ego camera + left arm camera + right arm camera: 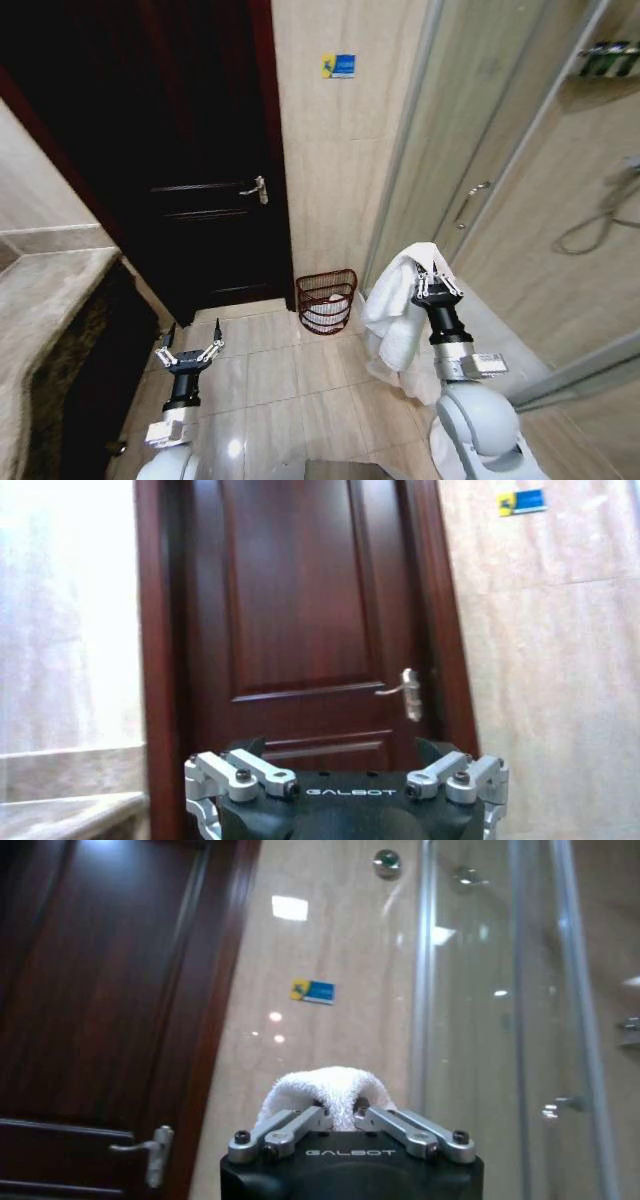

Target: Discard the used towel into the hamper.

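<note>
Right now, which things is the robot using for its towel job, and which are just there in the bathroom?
For the job:
- white towel, pinched in the right gripper
- wire hamper on the floor by the wall, something white already inside

Just there:
- left gripper, open, holding nothing
- dark wooden door with its lever handle
- blue and yellow wall sticker
- glass shower door
- stone counter

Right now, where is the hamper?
In the head view, the hamper stands on the floor against the tiled wall, between the dark door and the shower's glass door.
</note>
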Robot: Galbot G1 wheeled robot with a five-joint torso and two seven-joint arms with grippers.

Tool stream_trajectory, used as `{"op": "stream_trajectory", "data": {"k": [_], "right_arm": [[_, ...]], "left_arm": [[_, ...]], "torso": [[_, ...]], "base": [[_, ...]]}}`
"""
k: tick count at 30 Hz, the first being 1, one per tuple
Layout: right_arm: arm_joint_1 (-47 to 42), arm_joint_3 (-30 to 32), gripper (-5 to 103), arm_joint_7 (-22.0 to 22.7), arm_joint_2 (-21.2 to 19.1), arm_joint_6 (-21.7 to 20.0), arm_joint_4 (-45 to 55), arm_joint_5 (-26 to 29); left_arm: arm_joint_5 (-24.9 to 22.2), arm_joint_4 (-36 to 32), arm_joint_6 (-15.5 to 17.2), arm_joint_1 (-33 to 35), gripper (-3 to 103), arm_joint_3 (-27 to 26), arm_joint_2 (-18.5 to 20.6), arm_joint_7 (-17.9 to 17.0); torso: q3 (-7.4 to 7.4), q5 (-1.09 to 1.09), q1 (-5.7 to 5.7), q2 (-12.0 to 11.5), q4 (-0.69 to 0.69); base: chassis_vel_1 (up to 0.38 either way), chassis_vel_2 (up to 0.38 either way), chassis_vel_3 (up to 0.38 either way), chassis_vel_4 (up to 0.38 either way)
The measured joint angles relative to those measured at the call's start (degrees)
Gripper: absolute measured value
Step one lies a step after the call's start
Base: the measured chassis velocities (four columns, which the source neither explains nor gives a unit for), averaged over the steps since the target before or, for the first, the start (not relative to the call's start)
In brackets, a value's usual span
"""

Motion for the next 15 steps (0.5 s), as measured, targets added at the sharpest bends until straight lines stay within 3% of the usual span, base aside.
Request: {"op": "stream_trajectory", "data": {"k": [8,15], "right_arm": [[0.73,0.28,5,0.1,-0.22,-0.8,0.14,1.18],[5.99,0.71,5,0.23,-2.82,-5.4,0.59,7.98]], "left_arm": [[0.05,0.66,-1.64,0.03,100,0.1,0.37,-0.43],[0.89,-0.05,-2.71,1.65,100,0.51,0.86,-0.89]], "torso": [[0.0,-0.01,0.0,0.0,0.01],[0.0,-0.01,0.0,0.0,-0.01]], "base": [[0.065,0.067,0.064,0.075],[0.0,0.0,0.0,0.0]]}}
